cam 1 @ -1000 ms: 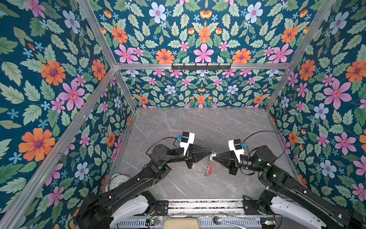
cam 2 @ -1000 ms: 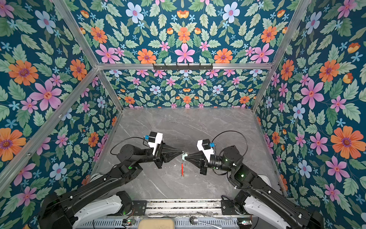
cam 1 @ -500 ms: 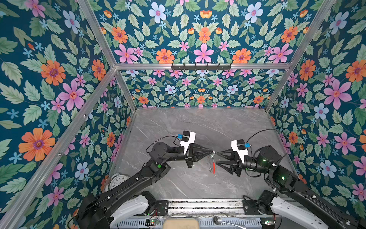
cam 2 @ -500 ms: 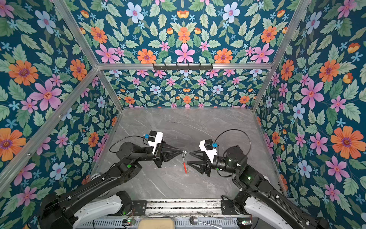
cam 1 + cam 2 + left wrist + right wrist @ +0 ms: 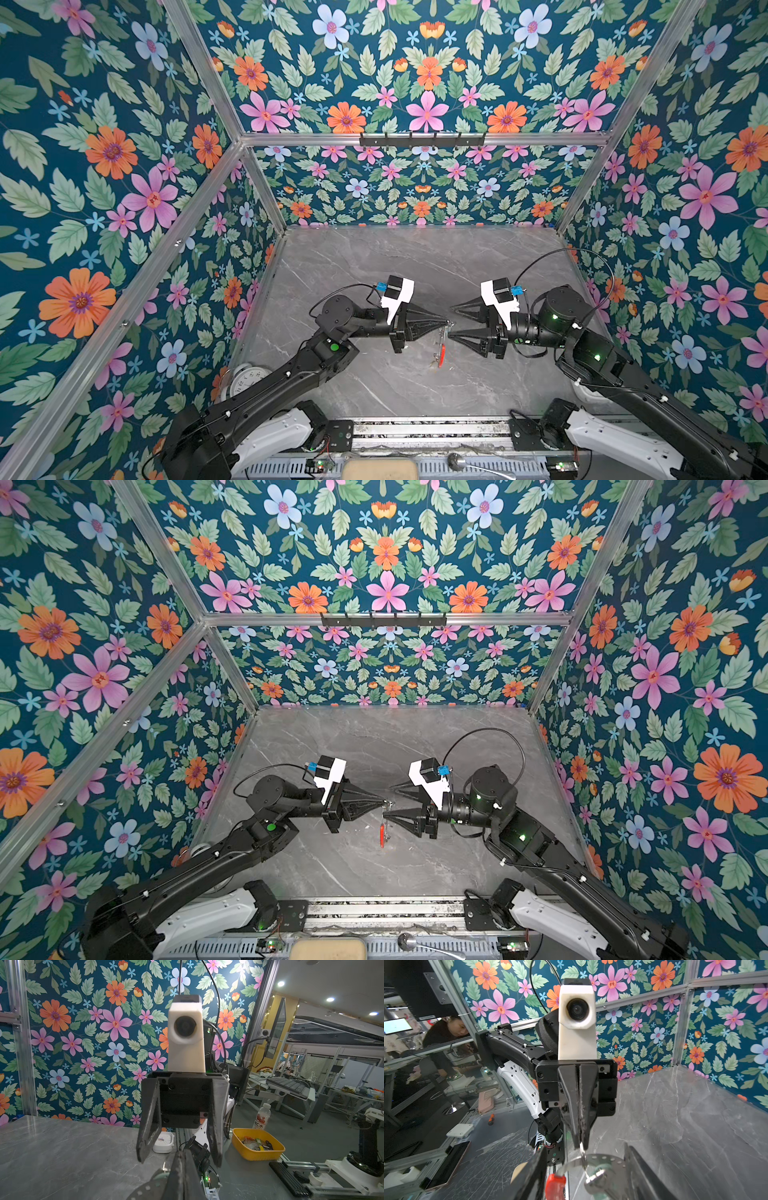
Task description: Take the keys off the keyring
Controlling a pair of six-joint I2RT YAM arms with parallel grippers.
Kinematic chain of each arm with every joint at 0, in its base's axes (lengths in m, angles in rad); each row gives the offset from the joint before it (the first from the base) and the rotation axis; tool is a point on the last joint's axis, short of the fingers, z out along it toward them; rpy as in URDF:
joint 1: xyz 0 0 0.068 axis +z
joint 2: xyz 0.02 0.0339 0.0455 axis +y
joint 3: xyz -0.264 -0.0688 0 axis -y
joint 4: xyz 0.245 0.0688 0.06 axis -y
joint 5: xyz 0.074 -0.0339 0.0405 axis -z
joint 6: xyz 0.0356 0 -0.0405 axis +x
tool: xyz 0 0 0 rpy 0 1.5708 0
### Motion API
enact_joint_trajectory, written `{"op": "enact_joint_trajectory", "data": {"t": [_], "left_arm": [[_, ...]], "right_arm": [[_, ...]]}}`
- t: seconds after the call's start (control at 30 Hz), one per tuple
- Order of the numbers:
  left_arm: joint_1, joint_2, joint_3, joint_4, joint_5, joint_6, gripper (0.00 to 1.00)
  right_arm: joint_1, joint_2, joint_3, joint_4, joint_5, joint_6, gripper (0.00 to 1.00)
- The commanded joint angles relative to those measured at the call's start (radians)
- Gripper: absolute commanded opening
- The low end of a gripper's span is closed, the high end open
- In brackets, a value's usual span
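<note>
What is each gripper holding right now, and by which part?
The left gripper pinches the keyring by one small edge ring; the right gripper, open, holds nothing.

The keyring [image 5: 604, 1158] was shiny, smooth silver metal with one glossy red plastic section [image 5: 555, 1185]. The left gripper [image 5: 581, 1144] was matt black plastic, rough along its inner edges; the table [image 5: 685, 1122] looked like smooth, faintly glossy grey marble.

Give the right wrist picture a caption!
Left gripper pinches a small wire ring on the grey metal keyring with a red section.
</note>
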Motion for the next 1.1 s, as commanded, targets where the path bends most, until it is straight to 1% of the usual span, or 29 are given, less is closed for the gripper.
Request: {"op": "enact_joint_trajectory", "data": {"t": [0.0, 0.1, 0.23, 0.4, 0.57, 0.63, 0.77, 0.9, 0.93, 1.03, 1.07], "left_arm": [[0.0, -0.009, -0.002, 0.026, 0.001, 0.009, 0.0], [0.0, -0.014, -0.006, 0.027, -0.003, 0.009, 0.0], [0.001, -0.016, -0.006, 0.029, -0.009, 0.009, 0.0], [0.0, -0.014, -0.009, 0.032, -0.012, 0.007, 0.0], [0.0, -0.015, -0.013, 0.032, -0.019, 0.009, 0.0], [0.0, -0.014, -0.013, 0.033, -0.023, 0.008, 0.0], [0.001, -0.01, -0.011, 0.041, -0.023, 0.002, 0.0], [0.001, -0.011, -0.011, 0.041, -0.031, -0.002, 0.0], [0.002, -0.014, -0.009, 0.033, -0.035, -0.002, 0.01], [0.002, -0.027, -0.007, -0.015, -0.039, 0.004, 0.23], [0.002, -0.03, -0.002, -0.042, -0.043, 0.01, 0.27]], "right_arm": [[-0.003, 0.002, -0.01, 0.019, -0.035, 0.007, 0.5], [-0.003, -0.004, -0.026, 0.029, -0.033, 0.021, 0.38], [-0.004, -0.004, -0.038, 0.041, -0.033, 0.031, 0.27], [-0.007, 0.0, -0.043, 0.065, -0.039, 0.048, 0.2], [-0.006, 0.001, -0.049, 0.089, -0.042, 0.069, 0.19], [-0.006, 0.003, -0.047, 0.094, -0.044, 0.074, 0.15], [-0.006, 0.011, -0.047, 0.088, -0.046, 0.075, 0.01], [-0.006, 0.009, -0.047, 0.053, -0.031, 0.067, 0.0], [-0.006, 0.006, -0.042, 0.033, -0.017, 0.063, 0.0], [-0.008, 0.007, -0.008, -0.081, 0.025, 0.038, 0.0], [-0.008, 0.008, 0.01, -0.127, 0.034, 0.025, 0.0]]}}
